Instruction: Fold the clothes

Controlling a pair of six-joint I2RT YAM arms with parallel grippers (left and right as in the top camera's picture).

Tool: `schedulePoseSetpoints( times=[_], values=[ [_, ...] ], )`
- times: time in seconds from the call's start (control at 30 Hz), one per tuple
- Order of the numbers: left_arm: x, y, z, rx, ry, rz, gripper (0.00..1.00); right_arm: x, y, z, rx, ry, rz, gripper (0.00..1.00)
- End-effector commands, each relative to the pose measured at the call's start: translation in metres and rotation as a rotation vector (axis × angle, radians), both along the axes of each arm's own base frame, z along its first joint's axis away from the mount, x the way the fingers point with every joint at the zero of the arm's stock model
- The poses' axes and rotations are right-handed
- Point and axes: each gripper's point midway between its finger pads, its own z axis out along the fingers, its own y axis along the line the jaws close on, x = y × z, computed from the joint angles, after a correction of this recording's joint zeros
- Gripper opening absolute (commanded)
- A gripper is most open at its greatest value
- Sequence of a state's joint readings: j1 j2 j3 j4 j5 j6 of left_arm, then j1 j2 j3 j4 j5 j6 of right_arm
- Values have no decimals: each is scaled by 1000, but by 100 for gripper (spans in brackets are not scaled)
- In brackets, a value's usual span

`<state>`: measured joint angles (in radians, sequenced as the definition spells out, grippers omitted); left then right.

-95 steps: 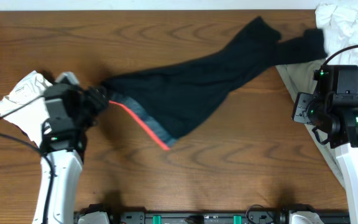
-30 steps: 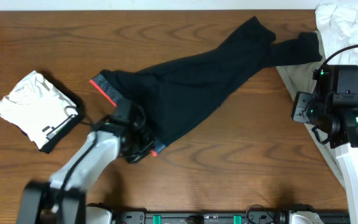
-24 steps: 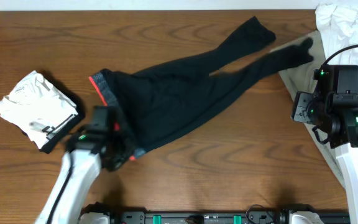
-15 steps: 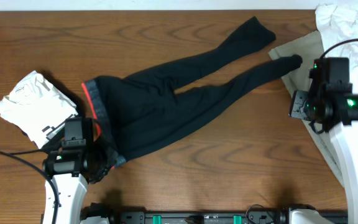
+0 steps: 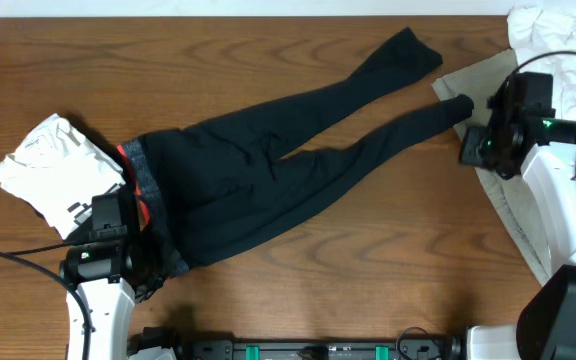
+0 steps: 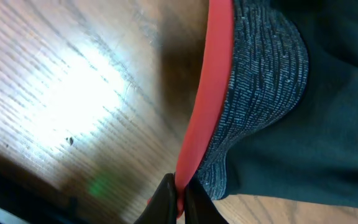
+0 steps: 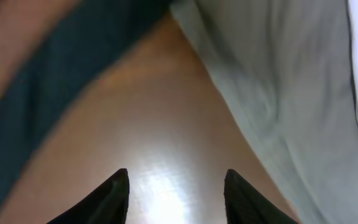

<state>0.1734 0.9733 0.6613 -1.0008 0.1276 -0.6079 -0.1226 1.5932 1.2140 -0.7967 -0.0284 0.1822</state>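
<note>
The leggings [image 5: 268, 175] stretch from the waistband [image 6: 207, 99], pinched in the left gripper [image 6: 178, 198], to the far cuff [image 5: 458, 104]; the right gripper [image 7: 176, 180], jaws wide, hovers beside it.

Dark leggings [image 5: 268, 170] diagonally across wooden table [image 5: 368, 280], folded white garment [image 5: 53, 170] beside waistband [image 5: 136, 172], beige cloth [image 5: 480, 80] right

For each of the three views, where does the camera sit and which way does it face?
Overhead: fixed above the table, looking straight down at the black leggings; the left arm and right arm show.
Left wrist: on the left arm, facing the red waistband; the left gripper pinches it.
Right wrist: on the right arm, facing the table and a beige cloth; the open right gripper shows.
Shared: overhead and left wrist both show the waistband.
</note>
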Motion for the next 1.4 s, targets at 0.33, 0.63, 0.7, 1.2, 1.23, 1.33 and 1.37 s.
schedulePoseSetpoints(
  times=[0.33,0.63,0.7,1.2,1.23,1.33,1.37],
  values=[
    [0,2,-1,7,-2,-7,6,82,0,-24,45,-212,-13,49],
    [7,3,1,13,-31,-7,6,122,-1,-75,66,-268,-13,50],
    [7,3,1,13,-31,-7,6,124,-1,-85,74,-261,-25,50],
    [7,3,1,13,-31,-7,6,133,12,-82,161,-298,6,1],
    [7,3,1,13,-31,-7,6,133,13,-70,165,-314,11,1],
    [7,3,1,13,-31,-7,6,128,12,-26,155,-364,15,2],
    [7,3,1,14,-31,-9,6,122,10,-11,152,-375,13,4]
  ],
)
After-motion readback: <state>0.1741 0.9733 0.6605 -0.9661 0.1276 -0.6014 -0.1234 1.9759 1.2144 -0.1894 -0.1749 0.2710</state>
